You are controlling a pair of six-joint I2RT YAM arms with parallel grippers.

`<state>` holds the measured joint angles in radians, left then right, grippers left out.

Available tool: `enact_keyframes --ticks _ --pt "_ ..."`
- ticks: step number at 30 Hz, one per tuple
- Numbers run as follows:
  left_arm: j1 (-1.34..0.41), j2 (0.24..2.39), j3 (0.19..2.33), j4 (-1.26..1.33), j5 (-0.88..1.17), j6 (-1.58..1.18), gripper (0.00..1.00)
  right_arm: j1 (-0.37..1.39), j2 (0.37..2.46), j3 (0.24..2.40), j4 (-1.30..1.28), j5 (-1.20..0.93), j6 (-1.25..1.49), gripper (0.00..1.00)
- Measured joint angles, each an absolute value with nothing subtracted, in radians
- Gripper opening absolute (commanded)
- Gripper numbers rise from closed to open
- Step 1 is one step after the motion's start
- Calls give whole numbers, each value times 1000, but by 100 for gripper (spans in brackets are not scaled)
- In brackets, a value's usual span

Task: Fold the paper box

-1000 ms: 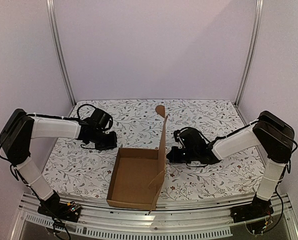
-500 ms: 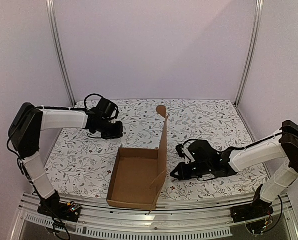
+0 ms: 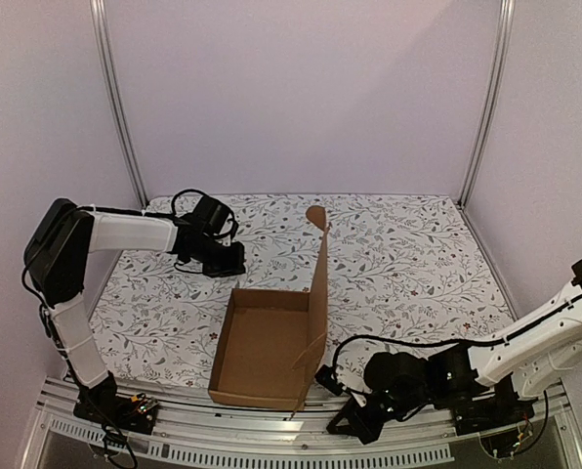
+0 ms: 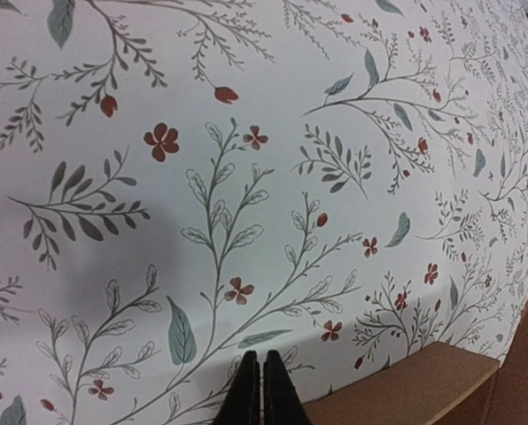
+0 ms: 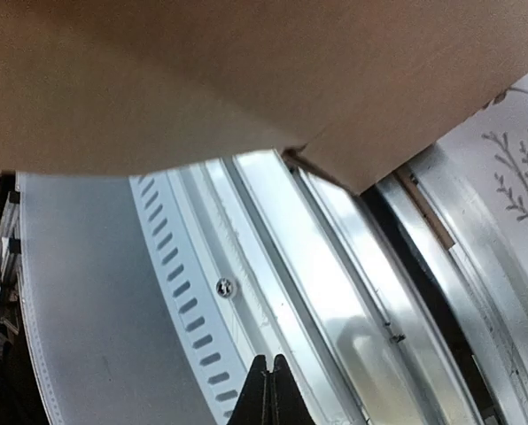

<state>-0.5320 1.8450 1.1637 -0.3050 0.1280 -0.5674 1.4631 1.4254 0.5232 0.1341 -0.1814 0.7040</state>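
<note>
The paper box (image 3: 267,342) is brown cardboard, a shallow open tray near the table's front edge, with one long flap (image 3: 317,264) standing upright along its right side. My left gripper (image 3: 236,261) hovers low over the cloth just behind the box's far left corner, jaws shut on nothing; in the left wrist view its fingertips (image 4: 262,390) point at the box's wall (image 4: 423,390). My right gripper (image 3: 344,423) hangs over the front rail beside the box's near right corner, shut and empty (image 5: 269,394). Cardboard of the box (image 5: 246,71) fills the top of that view.
A floral cloth (image 3: 408,254) covers the table. Along the near edge runs a slotted aluminium rail (image 3: 271,430), seen close up as the rail (image 5: 335,292) under the right gripper. Two metal posts (image 3: 120,107) stand at the back corners.
The right arm has swung from beside the upright flap down to the front rail by the box's near right corner. The left gripper has shifted right, toward the box's far corner.
</note>
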Motion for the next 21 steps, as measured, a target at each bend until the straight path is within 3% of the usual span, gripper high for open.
enact_keyframes --ticks 11,21 --pt "-532 1844 1121 -305 130 -564 4 1721 1342 519 73 68 427 0" --pt "-532 1844 1121 -304 150 -556 4 1788 1451 794 -76 194 68 0"
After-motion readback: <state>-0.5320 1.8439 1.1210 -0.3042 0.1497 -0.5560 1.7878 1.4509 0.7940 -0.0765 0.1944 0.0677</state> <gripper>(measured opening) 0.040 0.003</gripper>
